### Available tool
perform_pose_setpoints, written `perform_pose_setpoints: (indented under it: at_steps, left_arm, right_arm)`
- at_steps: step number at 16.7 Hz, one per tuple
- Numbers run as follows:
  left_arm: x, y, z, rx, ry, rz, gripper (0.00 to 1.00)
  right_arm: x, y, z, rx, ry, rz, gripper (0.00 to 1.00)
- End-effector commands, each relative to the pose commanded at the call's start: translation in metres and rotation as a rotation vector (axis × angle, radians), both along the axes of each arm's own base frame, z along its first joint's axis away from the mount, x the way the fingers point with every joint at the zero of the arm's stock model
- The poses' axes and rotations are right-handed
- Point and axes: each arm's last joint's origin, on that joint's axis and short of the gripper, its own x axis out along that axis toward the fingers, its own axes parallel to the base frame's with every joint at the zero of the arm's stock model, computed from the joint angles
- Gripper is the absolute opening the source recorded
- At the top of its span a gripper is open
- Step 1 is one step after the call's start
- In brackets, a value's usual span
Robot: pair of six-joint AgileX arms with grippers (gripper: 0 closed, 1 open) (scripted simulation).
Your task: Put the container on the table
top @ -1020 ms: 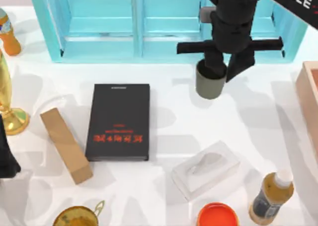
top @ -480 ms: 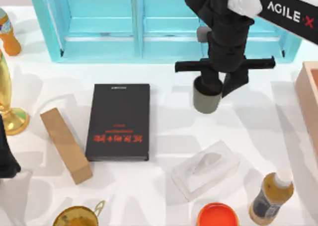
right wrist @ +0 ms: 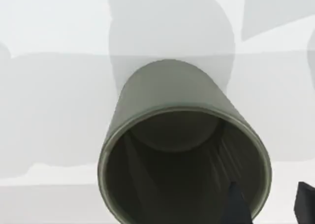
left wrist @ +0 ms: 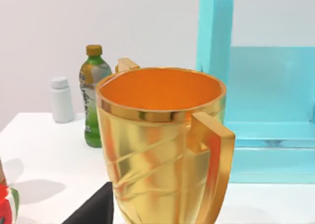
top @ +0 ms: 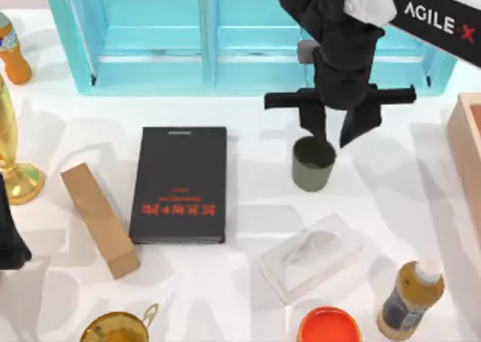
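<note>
At the far left edge of the worktop [top: 248, 229] my left arm is sitting parked, its wrist camera looking at a gold cup [left wrist: 162, 145] with a green bottle [left wrist: 93, 103] and a small white bottle [left wrist: 61, 100] behind it; I cannot tell how the left hand is set. Moving rightward, a tan block [top: 100, 220] and a black book [top: 179, 184] are lying flat in front of the turquoise cabinet [top: 150, 34], with a clear tissue box [top: 312, 257] nearer. Right of the book, the container [top: 313, 164] is standing upright on the white surface, mouth up, its long axis vertical. The right hand [top: 334, 135] is hovering just on the far side of it and a little to the right, fingers spread, with one fingertip over the cup's far rim and the other beyond the cup; whether it is touching, I cannot tell. In the right wrist view the container [right wrist: 184, 155] is gaping open below, with dark fingertips [right wrist: 236, 207] astride its wall at one side. The right arm is plainly the nearer one. I judge the placing as good as done: the cup lies straight beneath the hand, so the coming move is likely a clean vertical lift that avoids nudging the rim.
</note>
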Motion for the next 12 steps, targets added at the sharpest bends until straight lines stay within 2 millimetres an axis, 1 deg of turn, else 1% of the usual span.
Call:
perform_pose_setpoints:
  at_steps: [6,7,12]
  left_arm:
    - [0.0000,0.0000,0.0000,0.000,0.000,0.000,1.00]
    - [0.0000,0.0000,0.0000,0.000,0.000,0.000,1.00]
    - [0.0000,0.0000,0.0000,0.000,0.000,0.000,1.00]
  right_arm:
    - [0.0000,0.0000,0.0000,0.000,0.000,0.000,0.98]
    - [0.0000,0.0000,0.0000,0.000,0.000,0.000,1.00]
    - [0.0000,0.0000,0.0000,0.000,0.000,0.000,1.00]
